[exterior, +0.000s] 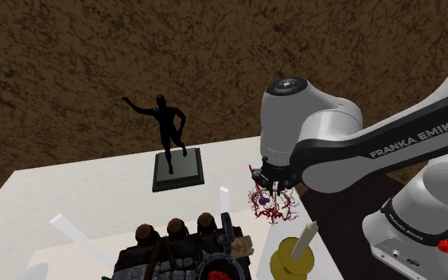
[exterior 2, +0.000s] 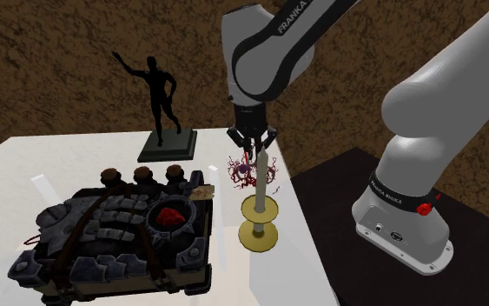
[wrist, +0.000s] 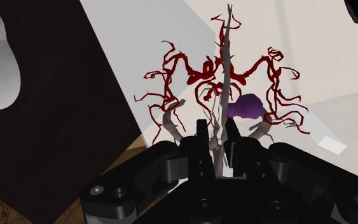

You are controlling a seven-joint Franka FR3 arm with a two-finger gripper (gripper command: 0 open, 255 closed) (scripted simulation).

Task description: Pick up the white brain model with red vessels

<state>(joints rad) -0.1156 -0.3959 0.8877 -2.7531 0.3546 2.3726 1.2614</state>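
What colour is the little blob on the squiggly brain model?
The blob is purple, among the brain model and its dark red vessels; clearest in the wrist view.

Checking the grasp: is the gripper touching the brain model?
Touching. In the wrist view, the gripper clasps the pale stem of the brain model between its fingers.

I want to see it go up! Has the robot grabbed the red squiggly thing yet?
Reaching looks done: the gripper is closed on the pale stem of the red vessel model. That grip is what's in hand. Left: raising it above the white table; I can't tell if it's off yet.
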